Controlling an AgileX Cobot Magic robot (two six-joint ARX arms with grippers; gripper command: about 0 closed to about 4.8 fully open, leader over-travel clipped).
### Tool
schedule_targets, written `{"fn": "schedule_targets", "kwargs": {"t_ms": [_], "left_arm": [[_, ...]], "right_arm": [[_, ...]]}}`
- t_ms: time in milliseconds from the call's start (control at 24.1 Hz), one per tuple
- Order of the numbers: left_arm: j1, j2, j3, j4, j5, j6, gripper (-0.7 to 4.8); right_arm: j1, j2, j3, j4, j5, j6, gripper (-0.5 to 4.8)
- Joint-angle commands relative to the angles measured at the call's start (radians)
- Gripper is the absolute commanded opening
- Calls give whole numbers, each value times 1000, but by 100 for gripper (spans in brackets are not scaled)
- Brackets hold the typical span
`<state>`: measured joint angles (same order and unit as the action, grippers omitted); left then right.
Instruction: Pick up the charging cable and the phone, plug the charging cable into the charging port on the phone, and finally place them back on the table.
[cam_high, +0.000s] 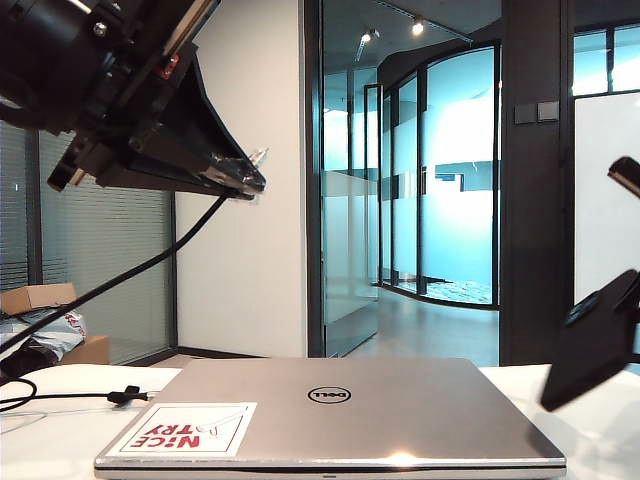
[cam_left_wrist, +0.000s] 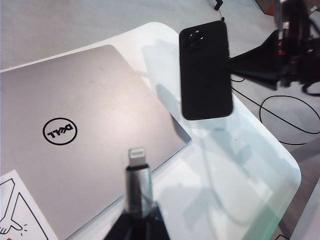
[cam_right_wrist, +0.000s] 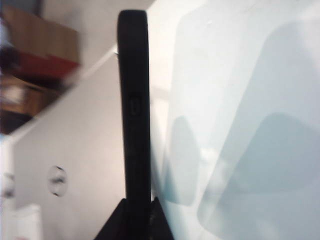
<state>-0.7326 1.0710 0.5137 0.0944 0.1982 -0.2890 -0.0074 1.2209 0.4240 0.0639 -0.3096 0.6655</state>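
Observation:
My left gripper (cam_high: 240, 180) hangs high at the left, shut on the charging cable just behind its silvery plug (cam_left_wrist: 136, 156). The black cord (cam_high: 110, 285) sags from there to the table (cam_high: 60, 430), where its small tie (cam_high: 125, 395) lies. The phone (cam_high: 592, 345), a black slab in a matte case, floats tilted above the table's right side. My right gripper (cam_left_wrist: 235, 62) is shut on its edge. In the right wrist view the phone (cam_right_wrist: 134, 110) stands edge-on between the fingers of my right gripper (cam_right_wrist: 134, 217). Plug and phone (cam_left_wrist: 205, 70) are well apart.
A closed silver Dell laptop (cam_high: 330, 415) with a white sticker (cam_high: 185, 428) fills the middle of the white table. Cardboard boxes and bags (cam_high: 45, 320) sit beyond the table's left end. More black cord (cam_left_wrist: 287, 117) loops on the floor past the table's rounded corner.

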Motion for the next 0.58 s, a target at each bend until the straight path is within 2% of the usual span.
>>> {"fn": "schedule_targets", "kwargs": {"t_ms": [42, 166, 332, 457, 581], "left_arm": [[1, -2, 4, 19, 1, 2, -6], [1, -2, 3, 19, 1, 1, -6], [1, -2, 3, 19, 1, 2, -6], [1, -2, 3, 19, 1, 1, -6], [1, -2, 3, 19, 1, 1, -6]], "right_arm": [[34, -55, 108, -304, 79, -192, -7], [105, -49, 194, -500, 155, -291, -7], [229, -46, 232, -643, 267, -312, -7], [282, -23, 235, -724, 299, -323, -7], [288, 24, 235, -761, 299, -323, -7]]}}
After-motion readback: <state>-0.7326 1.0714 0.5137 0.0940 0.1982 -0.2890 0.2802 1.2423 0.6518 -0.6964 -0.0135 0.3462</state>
